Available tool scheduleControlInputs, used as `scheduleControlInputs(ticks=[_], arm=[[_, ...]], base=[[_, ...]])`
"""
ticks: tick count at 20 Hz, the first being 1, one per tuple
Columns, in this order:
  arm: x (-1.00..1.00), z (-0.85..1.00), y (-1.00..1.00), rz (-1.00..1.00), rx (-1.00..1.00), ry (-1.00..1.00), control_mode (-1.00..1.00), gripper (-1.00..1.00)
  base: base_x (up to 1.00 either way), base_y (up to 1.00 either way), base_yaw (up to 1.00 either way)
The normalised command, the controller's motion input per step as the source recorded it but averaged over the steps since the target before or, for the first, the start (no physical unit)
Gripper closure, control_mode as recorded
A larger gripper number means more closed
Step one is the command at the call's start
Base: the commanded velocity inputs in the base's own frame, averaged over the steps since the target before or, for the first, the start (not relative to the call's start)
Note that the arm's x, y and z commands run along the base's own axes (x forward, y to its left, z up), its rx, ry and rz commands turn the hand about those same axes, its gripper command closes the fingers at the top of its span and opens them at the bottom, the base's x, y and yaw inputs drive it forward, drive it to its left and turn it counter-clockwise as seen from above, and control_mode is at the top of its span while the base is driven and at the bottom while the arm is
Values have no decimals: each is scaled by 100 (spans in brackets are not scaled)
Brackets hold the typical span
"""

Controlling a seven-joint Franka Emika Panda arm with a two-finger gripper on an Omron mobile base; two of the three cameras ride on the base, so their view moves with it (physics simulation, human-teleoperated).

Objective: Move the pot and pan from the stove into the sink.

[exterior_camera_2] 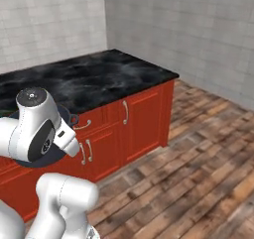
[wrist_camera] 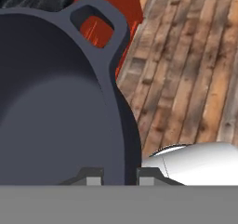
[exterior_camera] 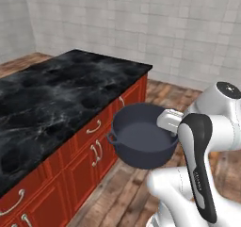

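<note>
Gripper (wrist_camera: 120,175) jaws clamped on pot (exterior_camera: 141,139) rim, one finger each side of wall. Pot airborne over wooden floor (exterior_camera_2: 198,173), just off red cabinet (exterior_camera: 94,148) front, beside black counter (exterior_camera: 52,99). Risk: thin rim pinch, heavy pot swings, slips, or loop handle (exterior_camera: 112,137) clips cabinet.

Even flat rendered light, soft low-res, faint shadows, no glare.
</note>
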Motion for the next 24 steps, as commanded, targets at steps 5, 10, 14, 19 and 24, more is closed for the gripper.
scheduleControlInputs(ticks=[5,10,14,19,24], arm=[[0,0,0,0,0,0,100,100],[0,0,0,0,0,0,100,100],[0,0,0,0,0,0,100,100],[0,0,0,0,0,0,100,100],[0,0,0,0,0,0,100,100]], base=[[-4,0,50],[-4,0,50],[-4,0,50],[-4,0,50],[-4,0,49]])
